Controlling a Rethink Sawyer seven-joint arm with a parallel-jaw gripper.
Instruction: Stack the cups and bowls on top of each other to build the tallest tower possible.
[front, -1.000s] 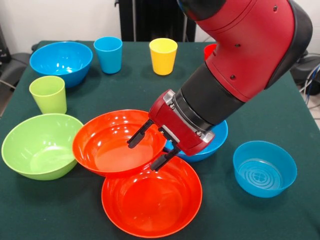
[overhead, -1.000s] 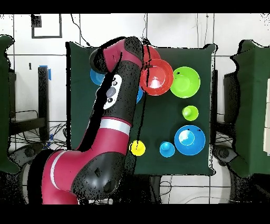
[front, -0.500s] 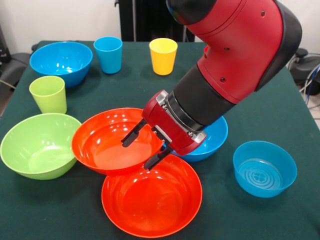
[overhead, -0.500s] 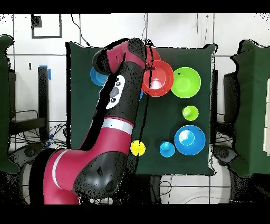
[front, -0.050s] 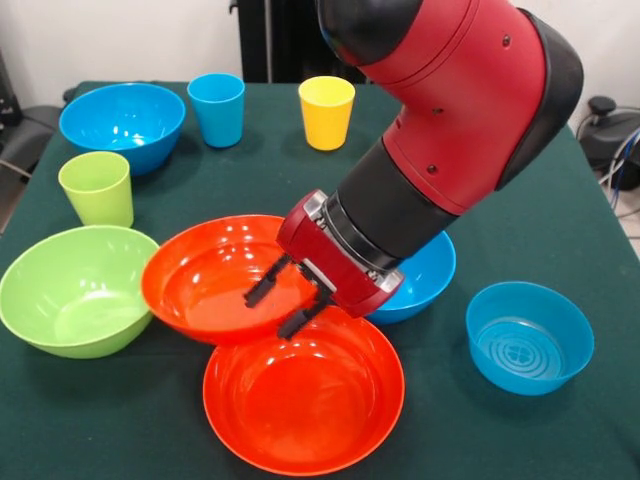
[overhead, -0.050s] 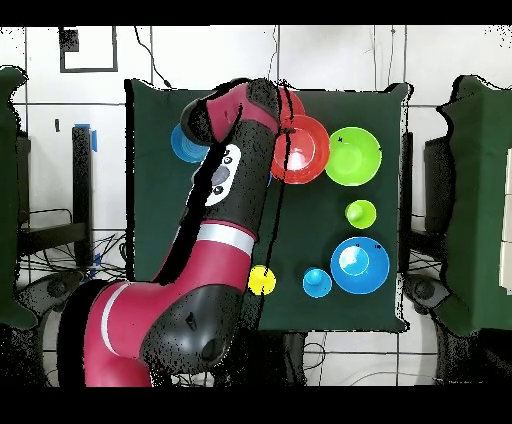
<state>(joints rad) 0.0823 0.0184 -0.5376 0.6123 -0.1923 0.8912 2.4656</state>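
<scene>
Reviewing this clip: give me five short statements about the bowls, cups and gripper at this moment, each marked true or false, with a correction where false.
1. The gripper has one finger inside and one outside the rim of the upper orange bowl. True.
2. That bowl overlaps the rim of the second orange bowl. True.
3. The yellow cup is nested in the green bowl. False: it stands alone on the table at the far side, and the green bowl is empty.
4. A tower of several pieces already stands. False: no cup or bowl is stacked squarely on another.
5. The green cup stands upright beside the green bowl. True.
</scene>
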